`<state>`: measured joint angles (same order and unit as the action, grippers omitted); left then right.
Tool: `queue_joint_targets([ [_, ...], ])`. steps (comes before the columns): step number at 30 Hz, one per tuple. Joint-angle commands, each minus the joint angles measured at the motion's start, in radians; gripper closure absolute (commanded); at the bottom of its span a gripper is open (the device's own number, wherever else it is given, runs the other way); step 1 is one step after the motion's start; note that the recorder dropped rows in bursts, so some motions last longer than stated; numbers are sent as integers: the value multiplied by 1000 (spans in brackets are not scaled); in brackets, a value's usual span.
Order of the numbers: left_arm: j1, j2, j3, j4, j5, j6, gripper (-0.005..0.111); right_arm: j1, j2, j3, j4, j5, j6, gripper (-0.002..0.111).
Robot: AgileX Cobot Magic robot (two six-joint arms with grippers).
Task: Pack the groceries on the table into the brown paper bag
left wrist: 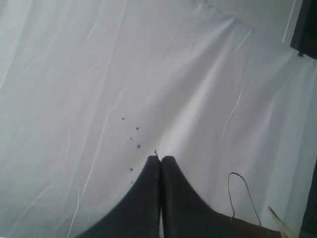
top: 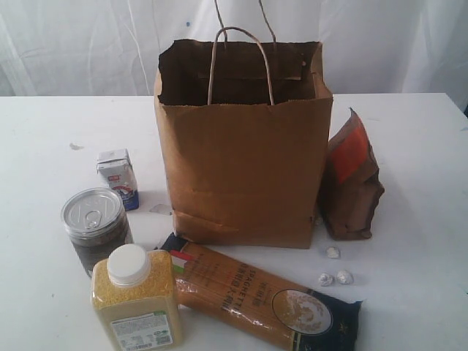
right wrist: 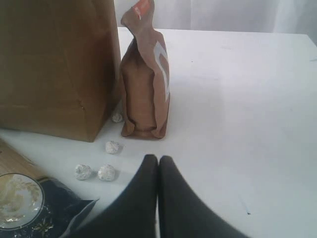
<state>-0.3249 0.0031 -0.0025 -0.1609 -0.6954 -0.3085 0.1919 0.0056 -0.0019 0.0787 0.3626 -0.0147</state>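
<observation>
Left claw (left wrist: 159, 159), right claw (right wrist: 158, 158) pinched together, empty; yellow-grain bottle (top: 137, 303) cropped at edge.

One legible item. The long orange cellophane spaghetti pack (top: 248, 296) carries the word "SPAGHETTI" in dark capitals along its length; smaller print beside it cannot be read. The yellow-grain plastic bottle with white cap (top: 137, 298) bears a white label with a barcode and a green mark, its text too small to read. The small white milk carton (top: 118, 178) shows red and blue print, illegible. The brown-orange paper pouch (top: 351, 183) has an orange panel with no readable wording.
</observation>
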Motion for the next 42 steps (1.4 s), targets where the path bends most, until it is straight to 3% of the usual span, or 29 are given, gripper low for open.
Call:
queue_joint_targets([
  [1,3,-3,3,-3,20,-9,107,-3,-6,2,-2,-8,-9,108],
  [5,3,-3,3,6,72,-16,107,-3,-6,2,-2,-8,-9,108],
  [7,3,-3,3,42,67,-148,107,-3,-6,2,-2,-8,-9,108],
  [9,3,-3,-3,87,164,-339,107,-3,-6,2,-2,-8,-9,108],
  [11,3,-3,-140,256,515,-528,107,-3,-6,2,-2,-8,-9,108],
  [13,3,-3,-269,366,723,-541,107,-3,-6,2,-2,-8,-9,108],
  [16,3,2,-463,370,977,-401,107,-3,-6,2,-2,-8,-9,108],
  [17,3,33,-573,336,1126,-278,107,-3,-6,2,-2,-8,-9,108],
  [20,3,120,-742,269,1417,-76,107,-3,-6,2,-2,-8,-9,108],
  [26,3,380,-1072,197,1827,170,107,-3,-6,2,-2,-8,-9,108],
  [30,3,528,-1170,219,1884,231,107,-3,-6,2,-2,-8,-9,108],
  [35,3,737,-1146,155,1891,336,105,-3,-6,2,-2,-8,-9,108],
  [38,3,847,-1119,90,1831,367,87,-3,-6,2,-2,-8,-9,108],
  [40,3,916,-1108,76,1750,367,69,-3,-6,2,-2,-8,-9,108],
  [42,3,991,-1102,69,1671,367,43,-3,-6,2,-2,-8,-9,108],
])
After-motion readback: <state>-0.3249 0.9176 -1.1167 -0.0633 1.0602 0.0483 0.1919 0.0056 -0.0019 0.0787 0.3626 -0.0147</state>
